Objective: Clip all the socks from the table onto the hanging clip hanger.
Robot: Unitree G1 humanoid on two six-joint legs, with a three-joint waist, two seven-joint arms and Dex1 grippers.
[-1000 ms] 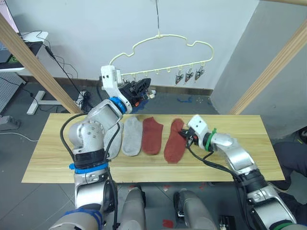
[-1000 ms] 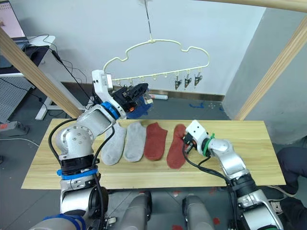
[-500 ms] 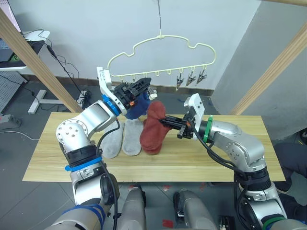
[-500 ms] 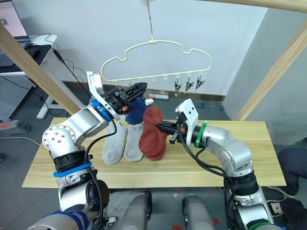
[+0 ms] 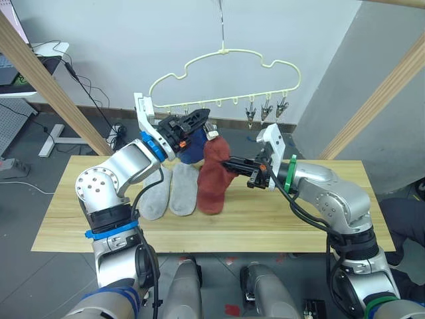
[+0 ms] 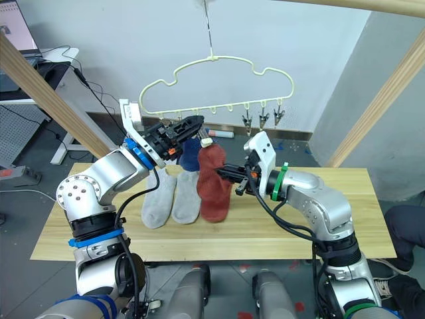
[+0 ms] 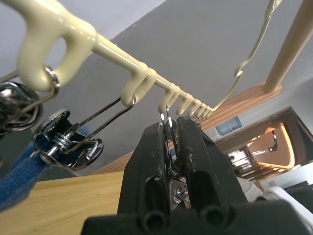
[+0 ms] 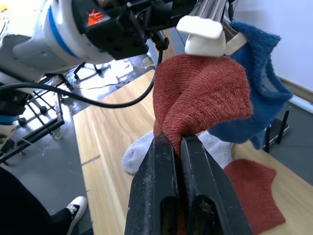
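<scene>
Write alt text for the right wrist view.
Two black fingers pinch a rust red sock and lift it toward a clip held open by the other arm. A blue sock hangs behind; a grey sock and another red sock lie on the table.

Slanted wooden poles [image 5: 46, 86], floor cables [image 5: 89, 93]

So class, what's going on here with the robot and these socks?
The right pincer holds a red sock lifted off the table, up toward the hanger. The left pincer squeezes a clip there. A blue sock already hangs; two grey socks and another red one lie on the table.
</scene>
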